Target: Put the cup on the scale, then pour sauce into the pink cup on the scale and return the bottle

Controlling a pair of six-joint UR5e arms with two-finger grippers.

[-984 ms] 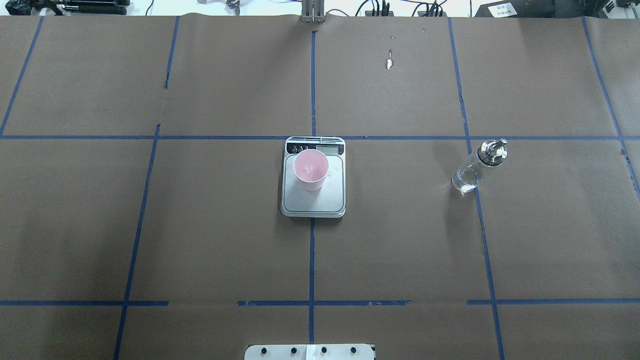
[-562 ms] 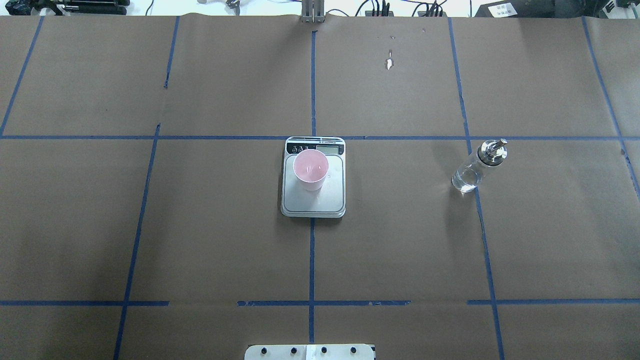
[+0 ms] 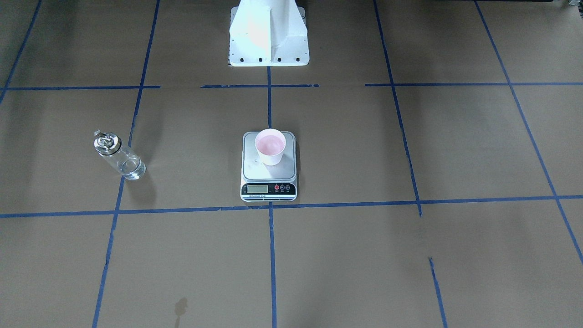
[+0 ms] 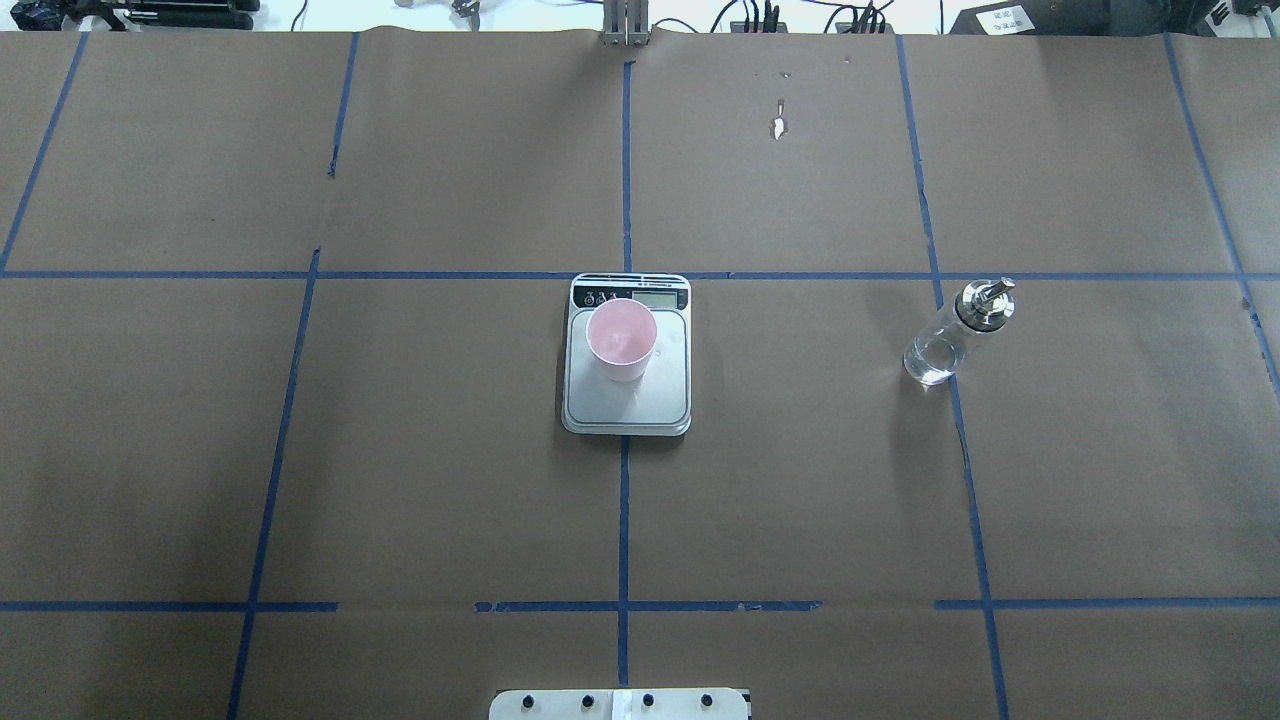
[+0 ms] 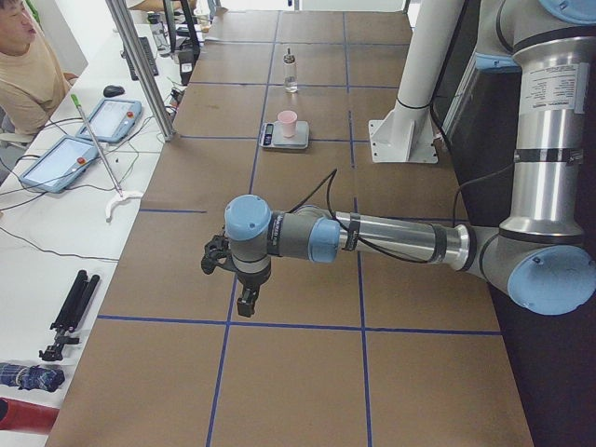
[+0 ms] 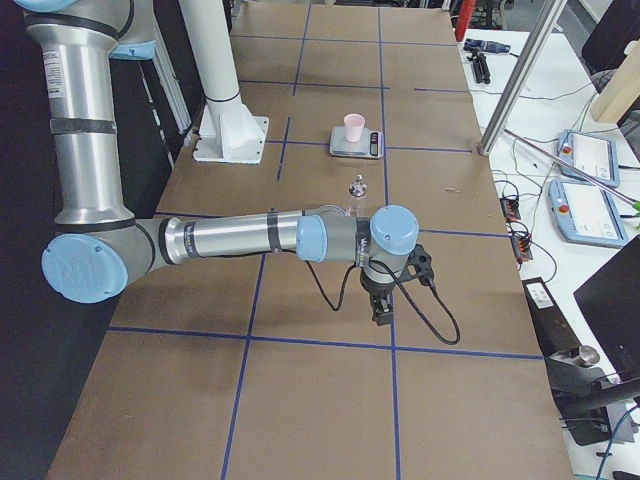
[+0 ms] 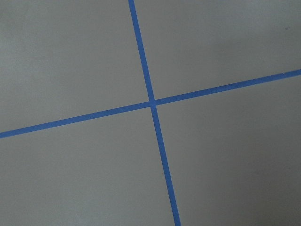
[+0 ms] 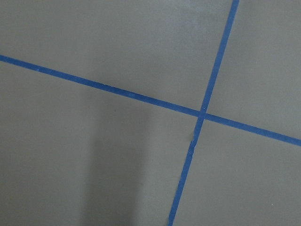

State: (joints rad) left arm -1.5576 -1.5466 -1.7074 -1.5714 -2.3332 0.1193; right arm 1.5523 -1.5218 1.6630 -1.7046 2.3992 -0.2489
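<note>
The cup (image 4: 621,338) stands upright on the scale (image 4: 660,405), near the middle of its platform, mouth open and pink inside. Whether it holds any liquid is hard to tell from these views. The scale lies flat at the centre of the worktop (image 4: 400,470), over a line of blue tape (image 4: 623,520), with its display strip on the side away from the robot.

The bottle (image 4: 945,340) stands on the worktop well apart from the scale, on the robot's right, its base on another tape line and its silver cap on top. The sauce (image 4: 930,362) seems to show as a clear pool low in the glass.

The left claw (image 5: 244,303) hangs pointing down over the worktop, far from the scale; I cannot tell whether it is apart or together. The right claw (image 6: 381,310) hangs the same way at the other end, nearer the bottle but clear of it, and its state cannot be told either. Both wrist views show only crossed tape on brown paper.
</note>
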